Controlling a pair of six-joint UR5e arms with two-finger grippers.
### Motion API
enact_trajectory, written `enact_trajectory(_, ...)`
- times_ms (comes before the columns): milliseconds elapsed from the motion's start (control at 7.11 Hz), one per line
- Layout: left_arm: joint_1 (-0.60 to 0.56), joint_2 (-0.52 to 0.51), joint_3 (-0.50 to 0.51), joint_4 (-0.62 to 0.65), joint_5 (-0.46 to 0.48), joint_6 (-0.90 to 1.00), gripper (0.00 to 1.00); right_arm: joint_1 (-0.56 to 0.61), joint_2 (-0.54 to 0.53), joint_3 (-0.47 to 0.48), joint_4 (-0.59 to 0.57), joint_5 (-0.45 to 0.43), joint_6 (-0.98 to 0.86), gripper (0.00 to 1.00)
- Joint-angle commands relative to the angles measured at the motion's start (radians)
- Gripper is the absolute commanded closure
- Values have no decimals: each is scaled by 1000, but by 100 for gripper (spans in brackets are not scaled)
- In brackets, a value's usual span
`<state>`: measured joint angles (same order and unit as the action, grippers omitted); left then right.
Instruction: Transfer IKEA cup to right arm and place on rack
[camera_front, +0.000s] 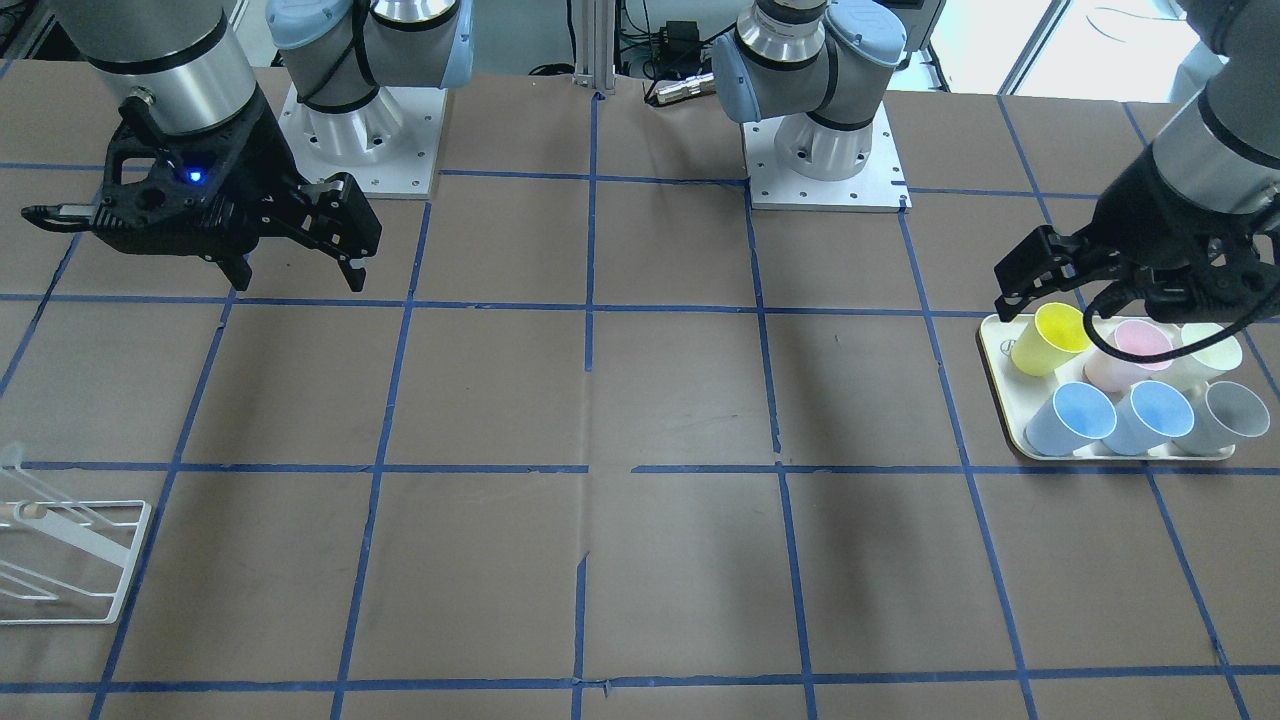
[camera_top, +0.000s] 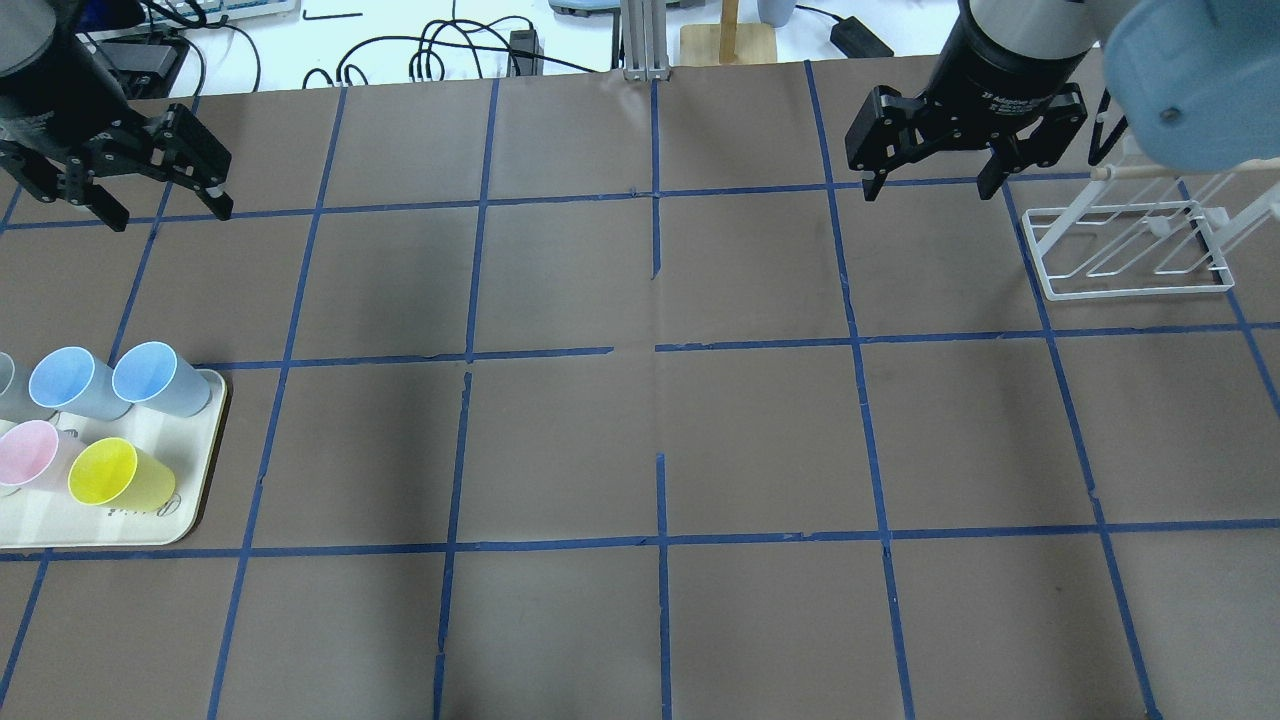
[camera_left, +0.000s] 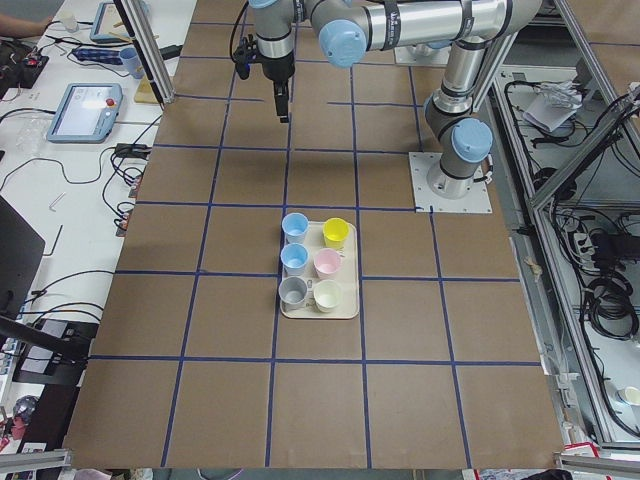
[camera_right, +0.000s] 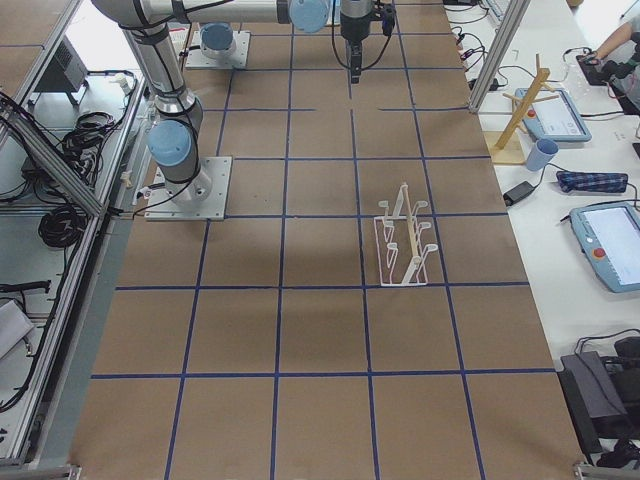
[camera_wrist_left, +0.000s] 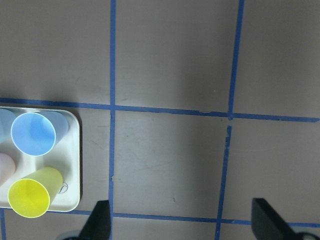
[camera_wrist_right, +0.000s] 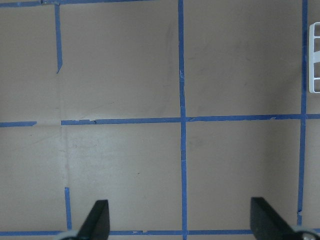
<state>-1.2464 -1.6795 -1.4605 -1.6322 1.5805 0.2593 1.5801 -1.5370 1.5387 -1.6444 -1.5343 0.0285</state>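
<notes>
Overhead exterior: cream tray (camera_top: 190, 515) cut by the frame's left edge; rack (camera_top: 1140, 291) near the right edge.
IKEA cup (camera_top: 160, 378): pale blue, upright on the tray, in the row farther from the robot; blue twin (camera_top: 72, 382) just beside it; yellow cup (camera_top: 115, 475) and pink cup (camera_top: 30, 452) in the nearer row.
Left claw (camera_top: 168, 212): spread, holding nothing, raised near the tray.
Right claw (camera_top: 930, 188): spread, holding nothing, raised high, well away from the rack.
Open room: wide stretch of surface (camera_top: 660, 440) between tray and rack.
Front-facing exterior: all six cups show, grey cup (camera_front: 1235, 415) whole.
Right wrist: only a sliver of rack, at the frame's right edge.
</notes>
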Motion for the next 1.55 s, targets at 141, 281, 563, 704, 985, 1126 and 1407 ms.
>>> enact_trajectory(141, 155, -43, -11, 17, -1, 214, 0, 0, 0, 0, 0, 0, -1, 0)
enact_trajectory(281, 189, -67, -20, 75, 4, 277, 0, 1, 0, 0, 0, 0, -1, 0)
enact_trajectory(563, 270, -115, -62, 194, 0, 474, 0, 0, 0, 1, 0, 0, -1, 0)
enact_trajectory(704, 300, -140, -105, 307, 1, 627, 0, 1, 0, 1, 0, 0, -1, 0)
enact_trajectory(985, 341, -167, -202, 444, -1, 757, 0, 0, 0, 1, 0, 0, -1, 0)
enact_trajectory(1126, 343, -170, -230, 446, -5, 802, 0, 0, 0, 1, 0, 0, 1, 0)
enact_trajectory(1407, 343, -198, -236, 448, -2, 904, 0, 1, 0, 0, 0, 0, 1, 0)
